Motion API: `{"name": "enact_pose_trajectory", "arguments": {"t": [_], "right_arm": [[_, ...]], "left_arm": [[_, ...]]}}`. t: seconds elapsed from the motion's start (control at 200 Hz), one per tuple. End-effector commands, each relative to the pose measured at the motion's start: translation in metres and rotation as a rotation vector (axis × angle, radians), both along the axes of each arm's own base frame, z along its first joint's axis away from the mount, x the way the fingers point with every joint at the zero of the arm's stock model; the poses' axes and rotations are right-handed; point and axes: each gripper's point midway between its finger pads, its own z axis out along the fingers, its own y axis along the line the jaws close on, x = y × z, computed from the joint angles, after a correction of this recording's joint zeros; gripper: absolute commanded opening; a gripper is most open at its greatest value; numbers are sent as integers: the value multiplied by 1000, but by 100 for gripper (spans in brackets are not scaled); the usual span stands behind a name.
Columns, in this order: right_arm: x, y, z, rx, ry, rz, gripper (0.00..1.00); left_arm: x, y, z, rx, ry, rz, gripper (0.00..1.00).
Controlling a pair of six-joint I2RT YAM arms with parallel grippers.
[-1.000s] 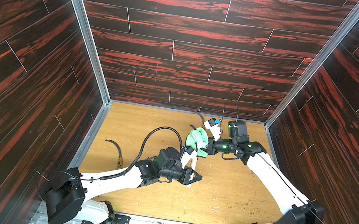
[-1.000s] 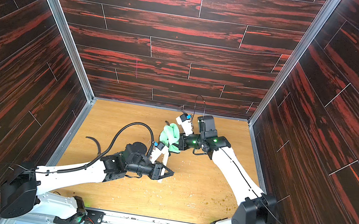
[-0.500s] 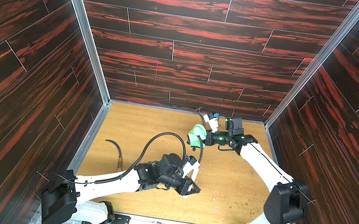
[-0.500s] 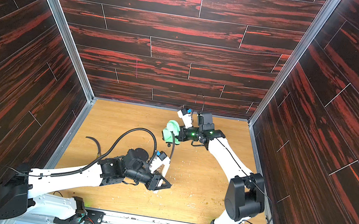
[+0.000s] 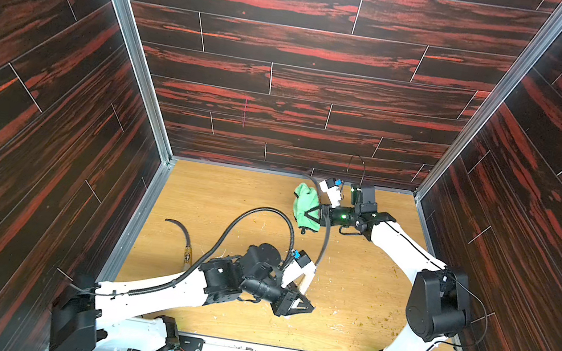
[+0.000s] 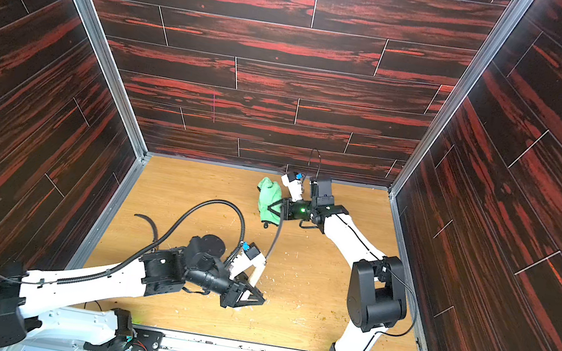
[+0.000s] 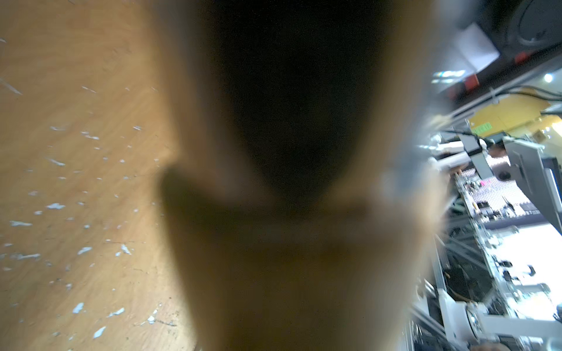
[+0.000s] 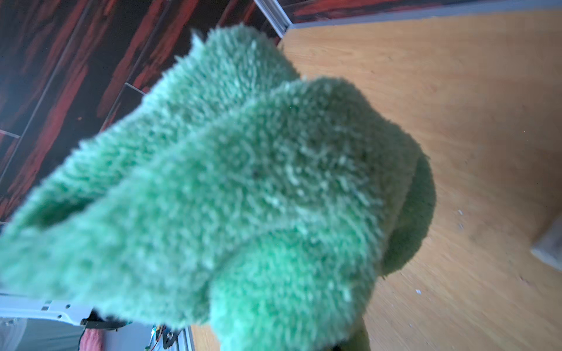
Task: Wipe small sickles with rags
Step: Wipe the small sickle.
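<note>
My left gripper (image 5: 303,304) is shut on the pale wooden handle of a small sickle (image 5: 305,283) low over the table's middle. Its thin dark blade (image 5: 324,244) curves away toward the back. In the left wrist view the blurred handle (image 7: 289,273) fills the middle of the frame and hides the jaws. My right gripper (image 5: 311,213) is shut on the light green fluffy rag (image 5: 306,201), held just above the table near the back wall, by the blade's tip. Whether rag and blade touch I cannot tell. The rag (image 8: 243,182) covers most of the right wrist view. Both top views show this.
Another small sickle (image 5: 185,241) lies on the wooden table (image 5: 231,191) near the left wall. Dark wood-grain walls enclose three sides. A black ribbed cable (image 5: 258,215) loops above the left arm. Pale flecks and crumbs (image 5: 346,309) litter the table's front right.
The right gripper has carried the rag toward the back wall, along the blade toward its tip. The left gripper has drawn the sickle toward the table's front.
</note>
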Motion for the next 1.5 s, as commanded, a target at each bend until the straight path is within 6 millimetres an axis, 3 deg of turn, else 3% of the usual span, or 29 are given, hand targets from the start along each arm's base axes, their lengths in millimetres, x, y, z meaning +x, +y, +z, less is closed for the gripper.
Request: {"name": "enact_pose_trajectory", "arguments": {"t": [0.0,0.145,0.271,0.471,0.767,1.057,1.493], "right_arm": [[-14,-14,7,1,-5,-33,0],[-39,-31,9,-36,-9,-72,0],[-72,-36,33,-22,-59,-59,0],[-126,-23,67,-77,-188,24,0],[-152,-2,79,-111,-272,118,0],[-150,15,88,-116,-309,163,0],[-121,37,99,-98,-340,177,0]], "left_arm": [[24,15,2,-33,-37,151,0],[43,31,-5,-66,1,256,0],[54,37,-11,-71,24,311,0],[59,32,-11,-119,58,300,0],[56,27,-2,-153,72,260,0],[51,24,-5,-137,94,223,0],[36,12,0,-115,90,91,0]]}}
